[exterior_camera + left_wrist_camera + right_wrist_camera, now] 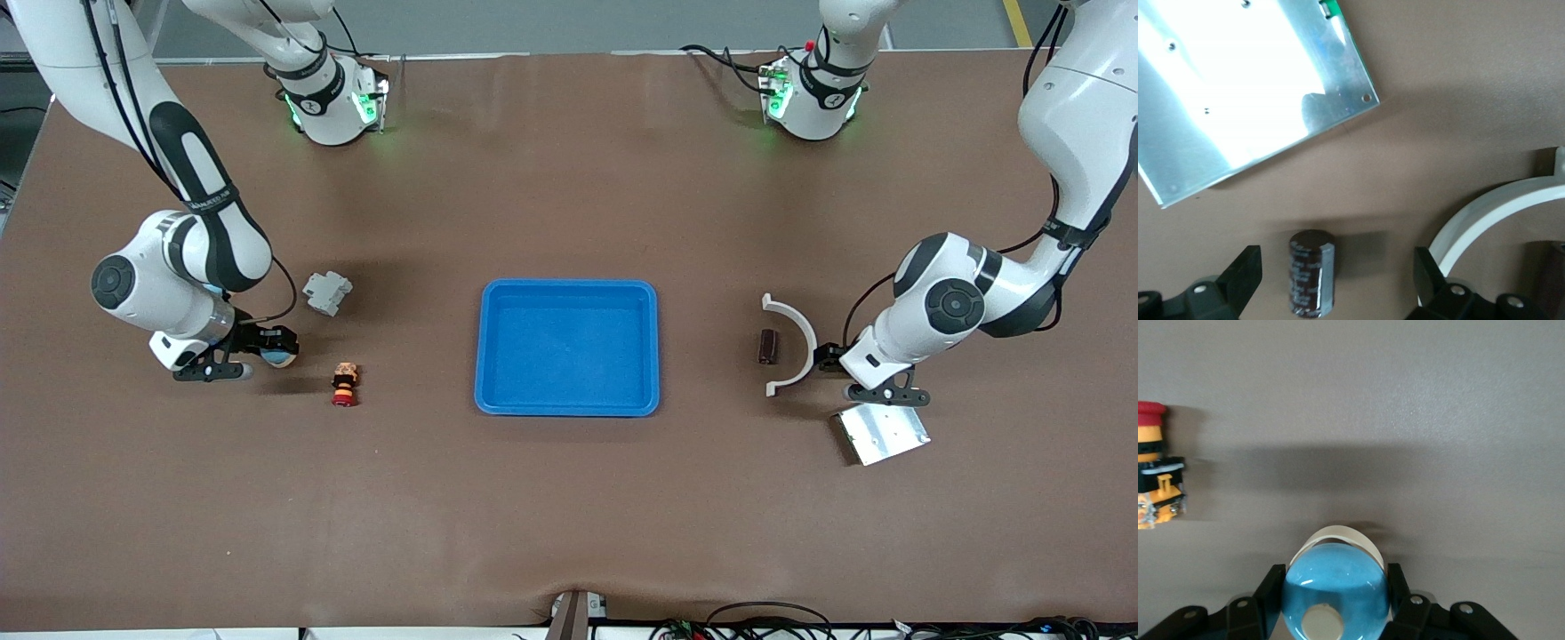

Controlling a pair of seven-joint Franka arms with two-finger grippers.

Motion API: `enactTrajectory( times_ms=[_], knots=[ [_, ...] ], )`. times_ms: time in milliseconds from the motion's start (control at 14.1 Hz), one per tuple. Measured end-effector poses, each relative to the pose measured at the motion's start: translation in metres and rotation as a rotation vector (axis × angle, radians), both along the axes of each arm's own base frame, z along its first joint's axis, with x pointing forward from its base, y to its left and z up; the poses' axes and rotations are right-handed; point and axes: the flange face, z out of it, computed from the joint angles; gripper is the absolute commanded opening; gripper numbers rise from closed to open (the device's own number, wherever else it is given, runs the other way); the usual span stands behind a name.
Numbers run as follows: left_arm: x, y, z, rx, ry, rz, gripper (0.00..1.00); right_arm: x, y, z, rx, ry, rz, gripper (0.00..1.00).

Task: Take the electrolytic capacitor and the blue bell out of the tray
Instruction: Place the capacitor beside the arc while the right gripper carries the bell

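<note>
The left end effector [831, 357] sits low at the left arm's end of the desk [569, 516], at about 3 o'clock from the blue tray [569, 289] in the front view. Its jaws stand wide apart and grip nothing. In the left wrist view the capacitor [1311, 273], a short dark cylinder with a pale stripe, shows between the two black fingers [1245, 270] without touching either.

In the front view the capacitor [768, 347] lies on the desk at 3 o'clock from the tray, outside it, to the right of a white curved piece [796, 324]. That piece lies between the tray and the left end effector. A shiny metal plate [880, 434] lies at about 5 o'clock from the end effector, nearer the front camera.

The right end effector [267, 351] is low at the right arm's end of the desk, at 9 o'clock from the tray. Its jaws are closed on the bell [277, 357], a glossy blue dome with a pale knob that fills the gap between the fingers in the right wrist view [1335, 593]. Whether the bell touches the desk I cannot tell.

A red and yellow push button [344, 384] lies at about 4 o'clock from the bell. A grey block [327, 292] sits at about 1 o'clock from the bell. Nothing is in the tray.
</note>
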Motion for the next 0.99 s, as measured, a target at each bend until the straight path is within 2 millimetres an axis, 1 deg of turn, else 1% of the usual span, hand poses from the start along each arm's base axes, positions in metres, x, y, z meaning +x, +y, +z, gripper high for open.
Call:
enactTrajectory(
  times_ms=[142,284,426,568,710,852,994],
  knots=[
    [0.002,-0.005,0.019,0.046,0.017,-0.011,1.00,0.000,-0.001,-0.002,0.001,0.003,-0.003,0.00],
    [0.008,-0.012,0.046,0.080,0.020,-0.013,1.00,-0.001,-0.002,-0.004,0.009,0.006,-0.016,0.00],
    [0.014,-0.016,0.075,0.071,0.004,0.004,1.00,-0.001,-0.003,-0.009,0.023,0.009,-0.024,0.00],
    [0.021,-0.012,0.101,0.055,-0.002,0.039,1.00,0.000,-0.004,-0.014,0.045,0.007,-0.027,0.00],
    [0.029,-0.003,0.130,0.026,0.003,0.089,1.00,0.002,-0.006,-0.013,0.056,-0.001,-0.027,0.00],
    [0.036,0.014,0.166,-0.003,-0.004,0.141,1.00,0.003,-0.005,-0.013,0.059,-0.003,-0.026,0.99],
    [0.041,0.030,0.202,-0.039,-0.010,0.190,1.00,0.005,-0.005,-0.014,0.056,-0.013,-0.025,1.00]
  ],
)
